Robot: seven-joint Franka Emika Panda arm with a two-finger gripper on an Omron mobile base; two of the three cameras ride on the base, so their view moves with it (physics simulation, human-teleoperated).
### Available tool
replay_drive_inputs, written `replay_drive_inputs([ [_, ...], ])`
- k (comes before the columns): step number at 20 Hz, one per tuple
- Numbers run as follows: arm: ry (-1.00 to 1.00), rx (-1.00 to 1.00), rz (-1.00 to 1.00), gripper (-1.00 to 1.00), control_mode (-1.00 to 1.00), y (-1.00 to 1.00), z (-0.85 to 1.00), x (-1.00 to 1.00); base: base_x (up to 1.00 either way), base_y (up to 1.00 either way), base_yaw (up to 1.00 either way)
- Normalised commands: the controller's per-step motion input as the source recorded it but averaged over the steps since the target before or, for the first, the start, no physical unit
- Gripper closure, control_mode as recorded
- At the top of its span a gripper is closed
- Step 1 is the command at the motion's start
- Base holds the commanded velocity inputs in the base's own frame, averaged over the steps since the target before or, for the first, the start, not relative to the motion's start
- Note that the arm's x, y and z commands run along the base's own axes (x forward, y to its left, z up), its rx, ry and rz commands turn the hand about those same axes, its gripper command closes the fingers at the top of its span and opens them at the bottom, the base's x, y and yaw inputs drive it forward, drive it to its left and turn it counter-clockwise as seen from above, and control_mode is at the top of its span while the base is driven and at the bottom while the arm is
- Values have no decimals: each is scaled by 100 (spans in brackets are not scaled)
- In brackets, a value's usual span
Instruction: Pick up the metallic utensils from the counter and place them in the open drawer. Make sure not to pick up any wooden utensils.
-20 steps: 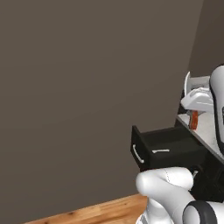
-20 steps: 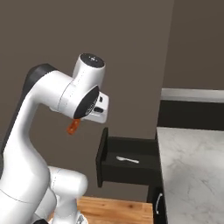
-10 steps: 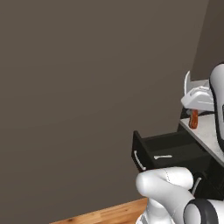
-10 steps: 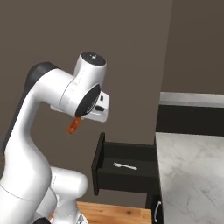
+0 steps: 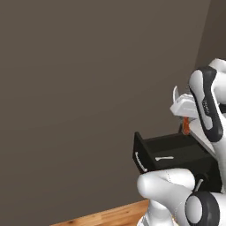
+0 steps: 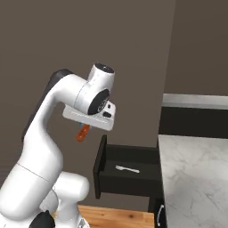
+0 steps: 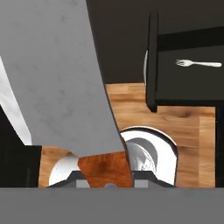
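My gripper [image 6: 83,130] hangs in the air left of the open drawer [image 6: 103,165], shut on a utensil [image 6: 82,132] with an orange-brown handle. In the hand view that handle [image 7: 105,169] sits between my fingertips and a broad grey blade [image 7: 57,74] runs away from them. The black drawer [image 7: 188,83] lies to the upper right there, with a silvery fork [image 7: 197,64] on its floor. This fork [image 6: 128,168] also shows from the right base, and from the left base the fork [image 5: 164,158] lies in the drawer [image 5: 176,150] below my hand [image 5: 185,125]. The marbled counter [image 6: 196,178] begins right of the drawer.
A dark wall [image 6: 133,53] stands behind the drawer. Wooden floor [image 7: 131,109] lies under it, with my own round base [image 7: 148,153] below the hand. A black cabinet [image 6: 191,122] with a pale top stands at the back right.
The whole picture has drifted a little, so the base has moved. My hand has sunk slightly with the orange-handled utensil still gripped. The fork lies unmoved in the drawer.
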Motion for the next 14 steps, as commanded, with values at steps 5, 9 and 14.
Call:
replay_drive_inputs([
  [5,33,-19,24,100,-100,-3,-89,63,0,0,0],
  [9,35,-17,30,100,-100,-34,-58,64,0,0,0],
  [14,27,-3,52,100,-100,-60,-56,59,0,0,0],
])
